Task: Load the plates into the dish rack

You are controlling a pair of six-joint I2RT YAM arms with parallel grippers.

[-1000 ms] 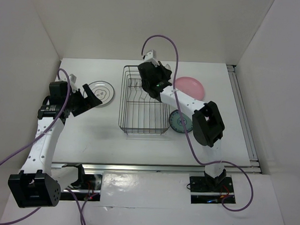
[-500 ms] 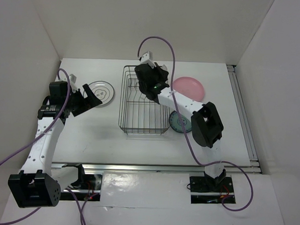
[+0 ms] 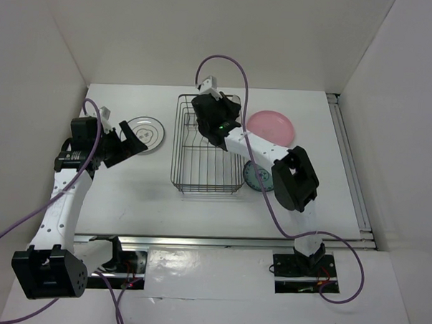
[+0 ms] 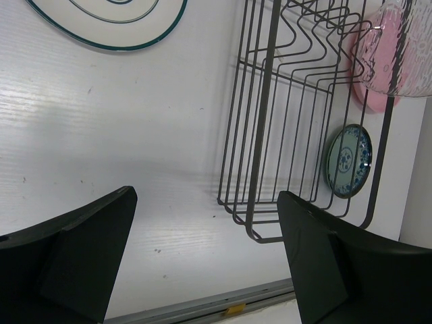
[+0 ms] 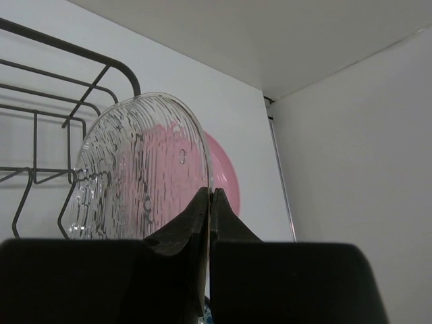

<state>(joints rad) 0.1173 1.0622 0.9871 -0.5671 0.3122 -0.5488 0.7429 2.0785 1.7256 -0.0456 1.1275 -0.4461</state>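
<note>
Progress: by the look of it no plate is seated yet; the tines of the dish rack (image 3: 178,147) carry nothing in the overhead view. One plate is in hand and three lie on the table (image 3: 128,194).
Plate in hand: the clear glass plate (image 5: 138,172) is held on edge and upright at the rack's far end, toward its 1 o'clock corner.
Right gripper (image 5: 208,202): fingers pinched together on the glass plate's rim.
Left gripper (image 4: 206,250): fingers wide apart, holding nothing, hovering at 9 o'clock of the rack.
Left to do: lower the glass plate between tines, then fetch the other three.
White ringed plate (image 3: 145,132): flat at the rack's 10 o'clock, just beyond the left gripper.
Pink plate (image 3: 275,125): flat at 2 o'clock, beside the rack.
Blue-green plate (image 3: 255,178): flat at 4 o'clock, partly under the right arm.
Glass plate, material: transparent, ribbed with fine parallel ridges, thin-edged, round; likely slippery.
Pink plate, material: plain, matte, round, the largest.
White plate, material: glossy, with dark concentric rings.
Rack, material: thin dark wire, rectangular basket, zigzag upright tines.
Table, material: smooth white, lightly scuffed.
</note>
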